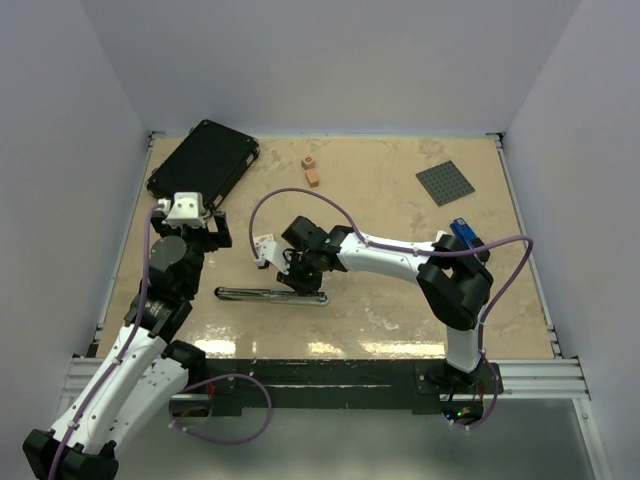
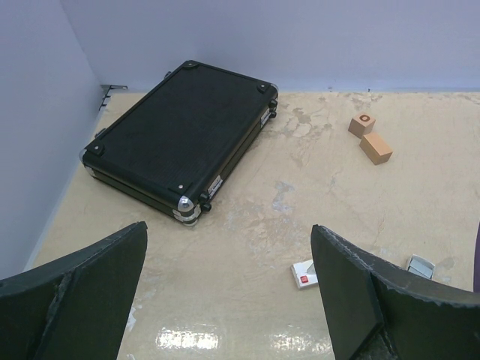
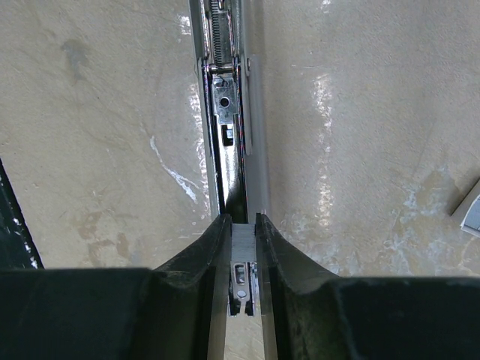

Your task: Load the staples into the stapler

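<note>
**Over the opened stapler, a strip lined up with the rail**

At mid-worktop (image 1: 400,300) the stapler (image 1: 262,294) lies folded out flat with its loading rail (image 3: 229,150) facing up. The right claw (image 1: 300,278) is down over the stapler's right half. Seen from its own wrist, it is drawn nearly together and clamped on a small grey block, which I take to be the staples (image 3: 243,240). The block is held lengthwise, directly over the rail and in line with it. Whether it already touches the metal I cannot tell.

The step in hand looks like seating the staples in the rail. The next move calls for a straight, slow lowering that keeps the strip square to the channel walls, so it does not ride up on one edge. A small, gentle release should follow, and the top has yet to be folded shut.

The left claw (image 2: 229,289) hangs spread wide apart to the left of the stapler, clear of it and holding nothing.
</note>
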